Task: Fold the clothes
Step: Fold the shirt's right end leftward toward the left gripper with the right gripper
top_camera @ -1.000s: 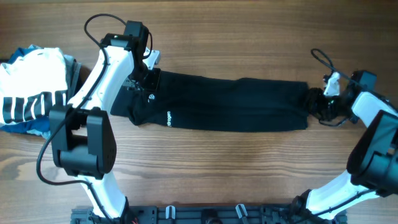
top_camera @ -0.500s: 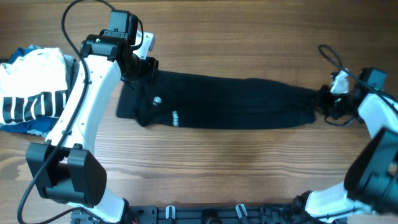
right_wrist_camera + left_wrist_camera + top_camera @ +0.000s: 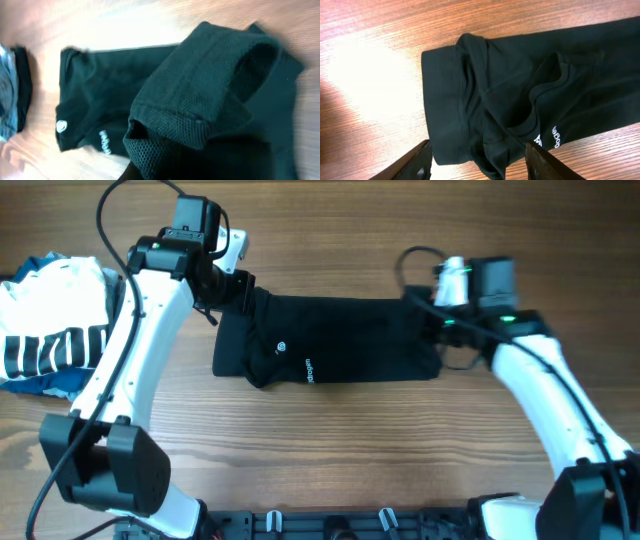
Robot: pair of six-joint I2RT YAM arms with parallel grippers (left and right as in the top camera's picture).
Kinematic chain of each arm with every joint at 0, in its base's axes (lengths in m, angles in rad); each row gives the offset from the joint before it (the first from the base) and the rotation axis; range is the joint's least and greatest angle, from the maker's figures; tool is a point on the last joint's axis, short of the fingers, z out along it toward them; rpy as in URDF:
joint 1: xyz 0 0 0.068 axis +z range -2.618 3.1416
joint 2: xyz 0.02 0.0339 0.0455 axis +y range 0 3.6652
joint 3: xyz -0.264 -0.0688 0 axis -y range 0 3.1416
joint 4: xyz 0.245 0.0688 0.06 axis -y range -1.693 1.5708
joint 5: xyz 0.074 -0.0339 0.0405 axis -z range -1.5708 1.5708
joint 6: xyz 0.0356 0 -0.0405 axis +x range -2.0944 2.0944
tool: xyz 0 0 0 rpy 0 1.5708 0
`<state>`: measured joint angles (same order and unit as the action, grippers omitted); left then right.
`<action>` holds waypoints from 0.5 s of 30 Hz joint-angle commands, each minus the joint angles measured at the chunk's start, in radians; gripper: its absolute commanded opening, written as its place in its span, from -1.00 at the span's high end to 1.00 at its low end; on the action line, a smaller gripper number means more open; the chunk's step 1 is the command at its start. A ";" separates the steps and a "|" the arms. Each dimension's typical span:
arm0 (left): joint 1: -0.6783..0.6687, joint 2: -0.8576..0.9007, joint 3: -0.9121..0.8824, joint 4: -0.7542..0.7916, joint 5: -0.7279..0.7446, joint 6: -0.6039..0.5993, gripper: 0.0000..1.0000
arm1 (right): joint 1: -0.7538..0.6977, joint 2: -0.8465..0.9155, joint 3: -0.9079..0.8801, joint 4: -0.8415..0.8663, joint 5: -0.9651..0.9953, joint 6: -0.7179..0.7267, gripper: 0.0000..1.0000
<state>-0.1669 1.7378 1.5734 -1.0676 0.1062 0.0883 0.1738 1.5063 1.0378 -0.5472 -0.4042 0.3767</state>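
The clothes, a black T-shirt (image 3: 340, 340), lie as a short folded band across the middle of the wooden table, white logo print (image 3: 309, 369) near the front edge. My right gripper (image 3: 438, 328) is shut on the shirt's mesh fabric (image 3: 200, 100), holding it bunched over the band's right end. The fabric hides the fingertips in the right wrist view. My left gripper (image 3: 232, 292) hovers open at the band's far left corner. In the left wrist view its two fingers (image 3: 417, 162) straddle the hemmed left end of the shirt (image 3: 450, 100) without gripping it.
A pile with a white black-striped garment (image 3: 50, 330) and a blue garment (image 3: 55, 383) lies at the table's left edge. The right arm's cable (image 3: 415, 255) loops behind the shirt. Bare wood (image 3: 330, 450) shows in front of the shirt.
My right gripper shut on the shirt's right end and carried it left, so the long band is now about two thirds as long. The left gripper opened and drew back at the shirt's left end.
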 commanded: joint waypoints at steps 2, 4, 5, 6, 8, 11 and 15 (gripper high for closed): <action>0.008 -0.043 0.005 0.005 0.016 -0.018 -0.21 | 0.147 0.101 0.017 0.049 0.112 0.176 0.91; 0.008 -0.043 0.005 0.005 0.016 -0.018 -0.22 | 0.185 0.132 0.017 0.096 0.109 0.174 0.78; 0.008 -0.043 0.005 0.005 0.016 -0.018 -0.22 | 0.205 0.146 0.017 0.119 0.104 0.174 0.21; 0.008 -0.043 0.005 0.005 0.016 -0.018 -0.23 | 0.216 0.153 0.017 0.137 0.104 0.173 -0.22; 0.009 -0.043 0.005 0.002 0.014 -0.018 -0.27 | 0.215 0.148 0.017 0.149 0.105 0.160 -0.39; 0.030 -0.043 0.005 -0.019 0.009 -0.018 -0.31 | 0.168 0.106 0.019 0.143 0.112 0.130 -0.39; 0.110 -0.035 -0.032 -0.042 0.014 -0.069 -0.42 | 0.042 0.044 0.019 0.063 0.112 0.084 -0.15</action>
<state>-0.1177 1.7199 1.5734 -1.1038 0.1059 0.0711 0.3111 1.6203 1.0382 -0.4320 -0.3111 0.5026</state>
